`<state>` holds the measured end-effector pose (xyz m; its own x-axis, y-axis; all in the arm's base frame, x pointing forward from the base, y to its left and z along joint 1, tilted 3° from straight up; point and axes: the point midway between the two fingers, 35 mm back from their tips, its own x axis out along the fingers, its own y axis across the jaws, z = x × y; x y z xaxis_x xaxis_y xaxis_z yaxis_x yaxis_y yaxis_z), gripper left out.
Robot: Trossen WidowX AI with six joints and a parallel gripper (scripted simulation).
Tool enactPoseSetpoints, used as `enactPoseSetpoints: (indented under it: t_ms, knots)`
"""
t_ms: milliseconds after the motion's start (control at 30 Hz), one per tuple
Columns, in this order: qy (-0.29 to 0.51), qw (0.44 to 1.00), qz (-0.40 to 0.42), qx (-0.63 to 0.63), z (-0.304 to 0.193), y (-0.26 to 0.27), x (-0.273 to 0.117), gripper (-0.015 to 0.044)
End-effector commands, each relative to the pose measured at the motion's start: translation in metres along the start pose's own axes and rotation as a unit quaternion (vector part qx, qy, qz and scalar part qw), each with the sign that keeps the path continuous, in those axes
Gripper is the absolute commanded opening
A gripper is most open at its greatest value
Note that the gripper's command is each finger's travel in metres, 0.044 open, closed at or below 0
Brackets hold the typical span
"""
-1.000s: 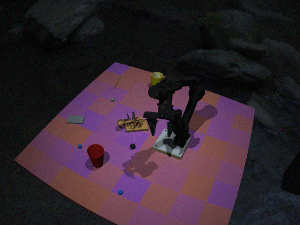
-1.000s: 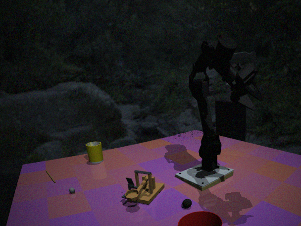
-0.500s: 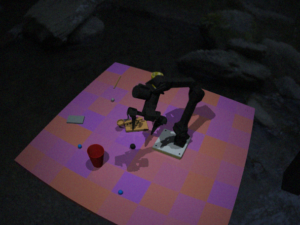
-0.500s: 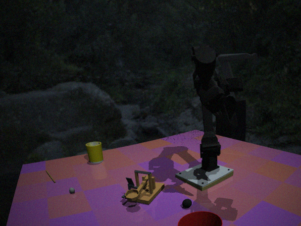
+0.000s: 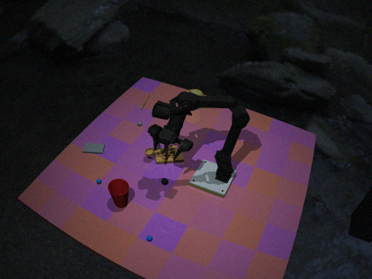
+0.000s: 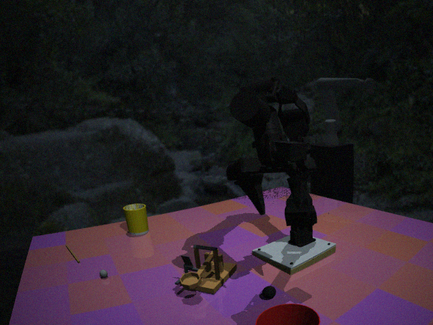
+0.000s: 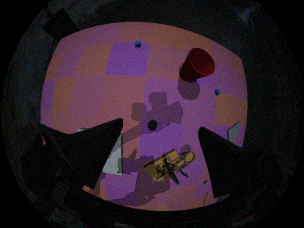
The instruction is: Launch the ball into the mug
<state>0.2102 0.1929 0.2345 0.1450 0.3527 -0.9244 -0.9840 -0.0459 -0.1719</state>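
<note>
The wooden catapult [image 5: 170, 160] [image 6: 211, 286] [image 7: 152, 166] stands on the mat. Its round cup [image 5: 149, 152] [image 6: 190, 281] [image 7: 189, 157] sits low beyond one end of the base and looks empty. The yellow mug [image 5: 195, 92] [image 6: 137, 222] stands upright at the back, mostly behind my arm in the top view. A black ball [image 5: 164, 181] [image 6: 268, 292] [image 7: 152, 125] and a grey ball [image 5: 139, 123] [image 6: 103, 274] lie on the mat; which ball is meant is not clear. My gripper [image 5: 165, 155] [image 7: 162, 126] is open and empty, pointing down, raised above the mat near the catapult and black ball.
A red cup [image 5: 119, 194] [image 6: 288, 317] [image 7: 200, 64] stands near two blue balls [image 5: 98, 181] [image 5: 149, 238] [image 7: 218, 92] [image 7: 138, 44]. A grey slab [image 5: 93, 148] [image 7: 234, 131] and a thin stick [image 5: 145, 102] [image 6: 72, 254] lie on the mat. My arm stands on a pale base plate [image 5: 211, 186] [image 6: 274, 254].
</note>
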Motion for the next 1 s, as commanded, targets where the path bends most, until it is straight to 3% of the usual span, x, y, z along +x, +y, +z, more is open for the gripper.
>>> enactPoseSetpoints:
  t_ms: [0,400,800,967]
  knots:
    - [0.036,0.997,-0.006,0.071,-0.03,-0.017,0.007,0.044]
    - [0.122,0.959,-0.026,0.255,-0.116,-0.046,0.013,0.044]
    - [0.197,0.882,-0.036,0.427,-0.207,-0.047,0.011,0.044]
    - [0.206,0.87,-0.037,0.447,-0.218,-0.045,0.01,0.044]
